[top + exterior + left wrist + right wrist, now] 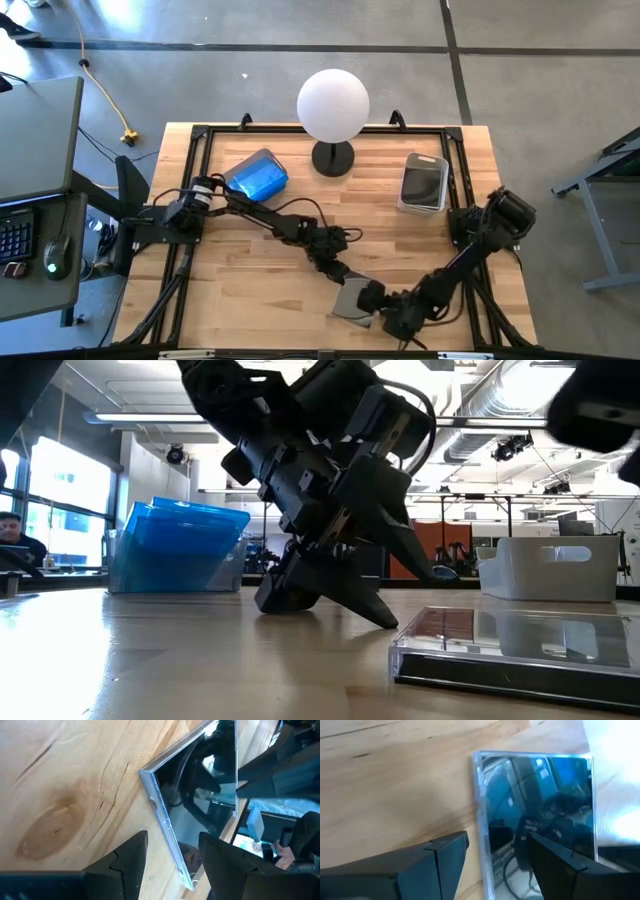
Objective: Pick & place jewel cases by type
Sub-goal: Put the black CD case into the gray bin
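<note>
One glossy dark square plastic jewel case (350, 298) lies flat on the pale wooden table (250, 290), on the near side of the white globe lamp (333, 105) and well apart from it. Both arms meet over this case. The left gripper (172, 857) stands with its fingers spread, straddling one edge of the case without pinching it; the right gripper (497, 855) is likewise spread wide over the opposite edge, holding nothing.

Sorting looks nearly finished. To the lamp's left, the grey bin (258, 175) holds translucent blue cases (180, 540) stacked together (their count cannot be told). To the lamp's right, the other grey rectangular bin (424, 183) shows dark cases inside. The loose dark case seems the only one left, and presumably belongs in the right-hand bin.
</note>
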Robot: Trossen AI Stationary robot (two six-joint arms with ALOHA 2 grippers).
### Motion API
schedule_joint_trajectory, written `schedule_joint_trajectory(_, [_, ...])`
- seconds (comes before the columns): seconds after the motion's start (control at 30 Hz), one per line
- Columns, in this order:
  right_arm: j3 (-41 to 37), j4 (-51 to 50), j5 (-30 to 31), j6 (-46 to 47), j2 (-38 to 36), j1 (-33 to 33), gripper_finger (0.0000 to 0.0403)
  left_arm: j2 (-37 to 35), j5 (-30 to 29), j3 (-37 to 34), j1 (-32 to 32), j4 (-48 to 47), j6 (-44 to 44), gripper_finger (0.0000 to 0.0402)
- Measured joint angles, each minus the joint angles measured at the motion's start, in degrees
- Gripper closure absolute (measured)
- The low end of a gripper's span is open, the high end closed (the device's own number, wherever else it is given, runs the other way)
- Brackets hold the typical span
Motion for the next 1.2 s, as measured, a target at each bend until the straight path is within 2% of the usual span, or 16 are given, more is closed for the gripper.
schedule_joint_trajectory(0.13, [0.0,1.1,-1.4,-4.9,0.1,-2.4,0.0199,0.0,-0.5,0.0,-1.0,0.4,-0.6,0.0220])
schedule_joint_trajectory(0.33, [-0.3,4.0,-0.4,-6.2,0.3,-4.9,0.0199,0.6,-1.6,-0.2,-2.2,3.0,-1.2,0.0220])
schedule_joint_trajectory(0.53, [-0.4,5.1,7.7,-9.2,0.6,-3.8,0.0198,0.6,-1.5,-0.3,-2.3,3.6,-1.1,0.0220])
schedule_joint_trajectory(0.8, [-0.6,14.8,12.4,-13.7,1.1,-0.5,0.0198,0.6,-1.5,0.0,-1.8,2.6,0.6,0.0220])
schedule_joint_trajectory(0.97, [-0.3,19.9,19.7,-14.2,0.8,0.0,0.0198,0.7,-2.0,0.0,-1.0,2.6,0.7,0.0220])
schedule_joint_trajectory(1.13, [-0.5,17.7,16.2,-13.3,0.8,-0.3,0.0198,0.7,-2.0,0.0,-1.2,3.4,0.7,0.0220])
schedule_joint_trajectory(1.2, [-0.5,16.8,16.8,-13.1,0.9,-0.2,0.0198,0.7,-2.8,0.0,-1.3,4.3,0.3,0.0220])
